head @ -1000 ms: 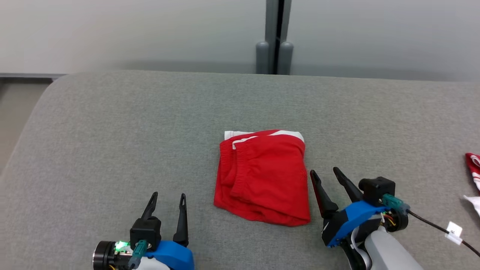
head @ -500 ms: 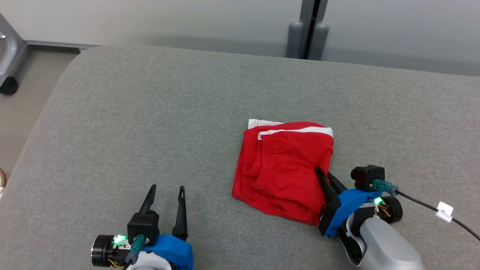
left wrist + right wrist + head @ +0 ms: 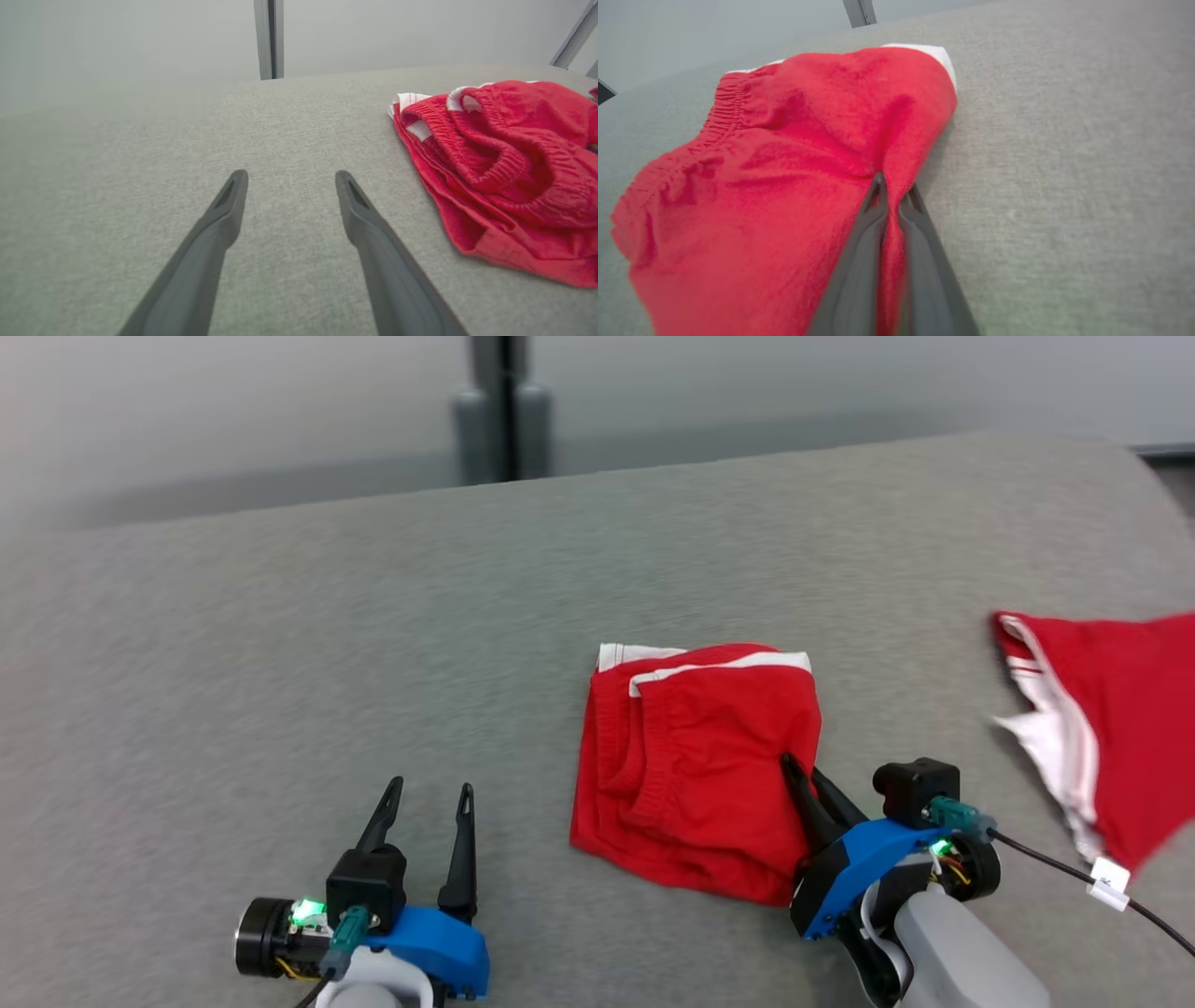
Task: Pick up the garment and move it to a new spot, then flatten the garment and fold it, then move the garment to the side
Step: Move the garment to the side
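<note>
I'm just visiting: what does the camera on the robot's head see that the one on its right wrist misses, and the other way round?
Head view: the left gripper, jaws open over the grey surface, and a second red garment to the right. Right wrist view: a close look at cloth pinched between the shut jaws. Both: the folded red garment on the surface, gripped at its edge by the right gripper.

garment (image 3: 514,177) partly beyond left wrist view's edge

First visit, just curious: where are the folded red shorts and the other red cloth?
Folded red fabric shorts (image 3: 695,756): head view, middle of top layer.
Loose red-and-white fabric garment (image 3: 1130,709): head view, its red part.
</note>
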You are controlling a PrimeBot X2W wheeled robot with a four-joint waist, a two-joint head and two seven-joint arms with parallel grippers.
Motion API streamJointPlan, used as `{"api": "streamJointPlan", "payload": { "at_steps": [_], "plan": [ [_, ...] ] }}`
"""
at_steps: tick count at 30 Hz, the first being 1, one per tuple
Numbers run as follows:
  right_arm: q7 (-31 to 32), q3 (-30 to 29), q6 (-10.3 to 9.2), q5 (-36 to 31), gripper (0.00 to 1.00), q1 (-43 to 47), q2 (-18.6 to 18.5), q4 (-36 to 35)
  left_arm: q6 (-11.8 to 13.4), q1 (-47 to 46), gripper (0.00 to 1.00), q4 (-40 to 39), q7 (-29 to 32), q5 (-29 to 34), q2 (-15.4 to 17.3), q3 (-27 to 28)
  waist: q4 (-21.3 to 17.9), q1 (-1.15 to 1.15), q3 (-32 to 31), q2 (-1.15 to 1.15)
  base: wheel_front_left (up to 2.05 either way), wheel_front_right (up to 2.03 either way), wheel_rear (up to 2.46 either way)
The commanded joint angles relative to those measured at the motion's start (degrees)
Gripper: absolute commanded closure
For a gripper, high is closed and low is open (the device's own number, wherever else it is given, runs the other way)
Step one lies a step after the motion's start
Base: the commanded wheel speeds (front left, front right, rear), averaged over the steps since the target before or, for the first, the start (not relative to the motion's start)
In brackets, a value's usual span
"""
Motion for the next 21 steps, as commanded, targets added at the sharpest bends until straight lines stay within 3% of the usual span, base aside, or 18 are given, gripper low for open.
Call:
{"api": "streamJointPlan", "payload": {
  "at_steps": [1,7,11,21],
  "plan": [
    [-0.24,0.34,-0.05,0.18,1.0,1.15,-0.28,-0.66,-0.01,-0.53,0.0,0.03,-0.27,-0.03,-0.02,0.05,-5.81,-0.01,-3.1,-0.01,0.0,0.0,0.0],
    [-0.23,2.16,-0.04,1.23,1.0,3.11,-0.23,-2.9,-0.59,-1.49,0.0,0.8,-0.27,0.77,0.01,0.1,-14.78,-0.01,-2.68,-0.01,0.0,0.0,0.0],
    [-0.24,2.41,-0.03,1.18,1.0,4.62,-0.22,-3.95,-1.04,-1.95,0.0,1.07,-0.27,1.22,0.02,0.13,-18.56,-0.01,-2.03,-0.01,0.0,0.0,0.0],
    [-0.24,2.18,-0.03,-2.17,1.0,5.34,-0.19,-7.05,-1.91,-2.94,0.0,1.72,-0.26,1.74,0.04,-0.76,-20.66,-0.01,0.06,-0.01,0.0,0.0,0.0]
  ]
}}
